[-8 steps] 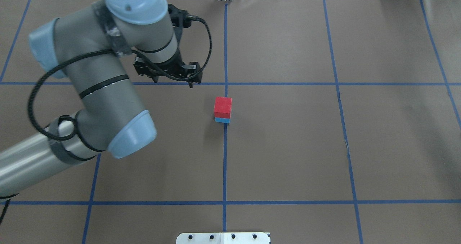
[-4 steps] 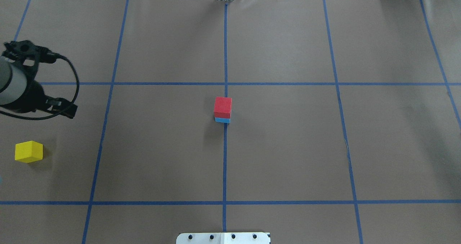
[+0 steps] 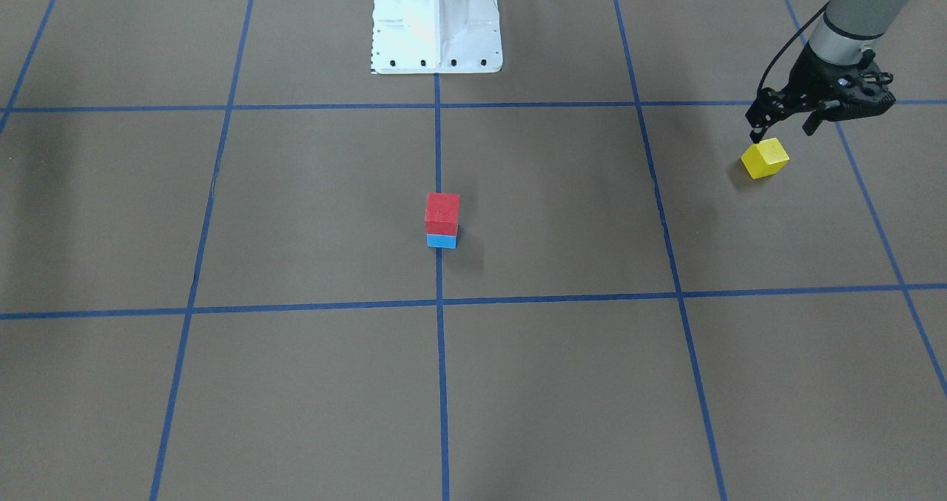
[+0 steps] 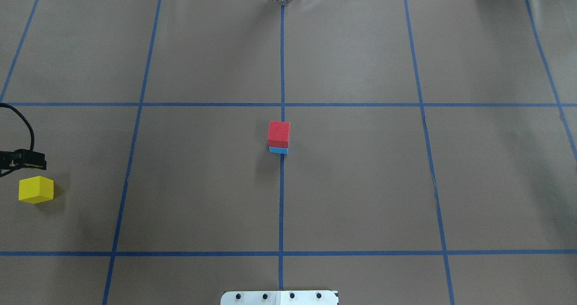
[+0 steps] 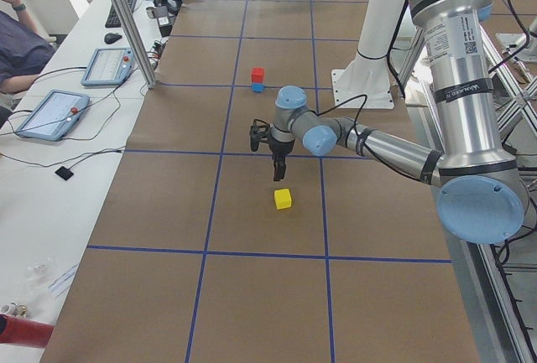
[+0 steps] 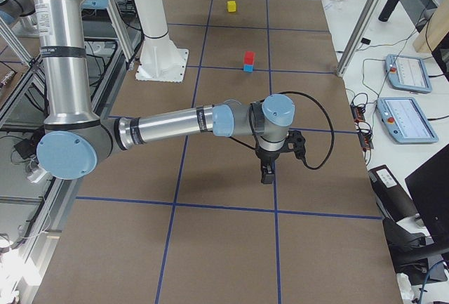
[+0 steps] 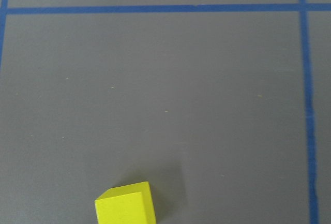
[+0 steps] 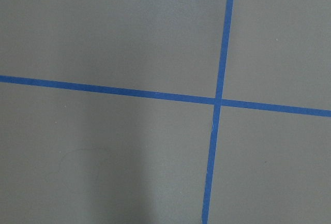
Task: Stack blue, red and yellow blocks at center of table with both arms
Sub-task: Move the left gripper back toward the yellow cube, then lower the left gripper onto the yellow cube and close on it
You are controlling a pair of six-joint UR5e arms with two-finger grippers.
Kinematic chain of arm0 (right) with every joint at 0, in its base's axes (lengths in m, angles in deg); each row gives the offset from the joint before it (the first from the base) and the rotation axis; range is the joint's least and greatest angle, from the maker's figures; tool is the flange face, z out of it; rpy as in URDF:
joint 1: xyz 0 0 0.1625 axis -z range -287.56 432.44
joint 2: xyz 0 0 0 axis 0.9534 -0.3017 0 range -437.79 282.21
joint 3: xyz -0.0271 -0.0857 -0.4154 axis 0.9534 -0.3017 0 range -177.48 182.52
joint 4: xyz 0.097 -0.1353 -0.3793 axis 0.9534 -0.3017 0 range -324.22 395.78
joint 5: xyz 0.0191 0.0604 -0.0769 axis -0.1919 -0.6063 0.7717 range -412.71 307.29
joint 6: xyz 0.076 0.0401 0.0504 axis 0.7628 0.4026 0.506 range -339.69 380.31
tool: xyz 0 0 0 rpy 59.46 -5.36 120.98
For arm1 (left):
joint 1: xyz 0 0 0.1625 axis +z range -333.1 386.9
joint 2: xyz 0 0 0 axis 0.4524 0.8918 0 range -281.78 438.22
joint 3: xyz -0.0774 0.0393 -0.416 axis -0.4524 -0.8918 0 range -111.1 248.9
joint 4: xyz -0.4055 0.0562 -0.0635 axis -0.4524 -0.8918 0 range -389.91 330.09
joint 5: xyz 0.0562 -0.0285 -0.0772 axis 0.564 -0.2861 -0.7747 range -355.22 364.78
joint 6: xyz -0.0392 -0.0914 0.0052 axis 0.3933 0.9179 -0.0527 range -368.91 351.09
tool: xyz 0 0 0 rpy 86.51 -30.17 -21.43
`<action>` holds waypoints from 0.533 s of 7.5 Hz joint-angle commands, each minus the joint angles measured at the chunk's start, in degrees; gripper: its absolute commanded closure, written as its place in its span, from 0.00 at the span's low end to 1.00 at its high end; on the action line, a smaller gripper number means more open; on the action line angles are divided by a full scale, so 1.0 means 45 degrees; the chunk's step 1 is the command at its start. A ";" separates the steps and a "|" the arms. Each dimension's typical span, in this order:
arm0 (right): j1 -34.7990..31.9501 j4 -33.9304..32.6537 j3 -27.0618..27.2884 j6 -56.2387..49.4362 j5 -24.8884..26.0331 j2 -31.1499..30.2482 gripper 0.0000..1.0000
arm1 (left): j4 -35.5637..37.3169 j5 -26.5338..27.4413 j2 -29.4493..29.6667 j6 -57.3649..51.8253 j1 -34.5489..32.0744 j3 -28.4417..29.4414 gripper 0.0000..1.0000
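Left gripper [image 3: 783, 132] has swung from the red block [image 4: 279, 133] atop the blue block [image 4: 278, 150] out to the yellow block [image 4: 36, 190], fingers seemingly apart, so the final pick looms.

Papered table [image 4: 360, 183] and side bench [image 5: 75, 178].
Blue tape grid [image 4: 281, 206] crosses the table; two tablets [image 5: 52, 114], keyboard [image 5: 126, 7], mouse [image 5: 114, 38] on the bench.

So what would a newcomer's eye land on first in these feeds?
Most likely the red block stacked on the blue block, sitting on the center tape line. After that, the lone yellow block far out on the robot's left side, with the left gripper hovering just above it.
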 commanded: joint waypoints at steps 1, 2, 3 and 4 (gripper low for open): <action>0.0000 0.0000 0.0074 0.0007 0.0038 -0.0007 0.01 | -0.0485 0.0019 -0.0113 0.2152 0.0040 0.0454 0.00; 0.0000 0.0000 0.0074 -0.0013 0.0039 -0.0007 0.01 | -0.0504 0.0058 -0.0113 0.2140 0.0078 0.0745 0.00; 0.0000 0.0000 0.0074 -0.0013 0.0039 -0.0026 0.01 | -0.0620 0.0078 -0.0075 0.2120 0.0137 0.0980 0.00; 0.0000 0.0000 0.0074 0.0007 0.0039 -0.0026 0.01 | -0.0757 0.0059 -0.0094 0.2081 0.0157 0.1021 0.00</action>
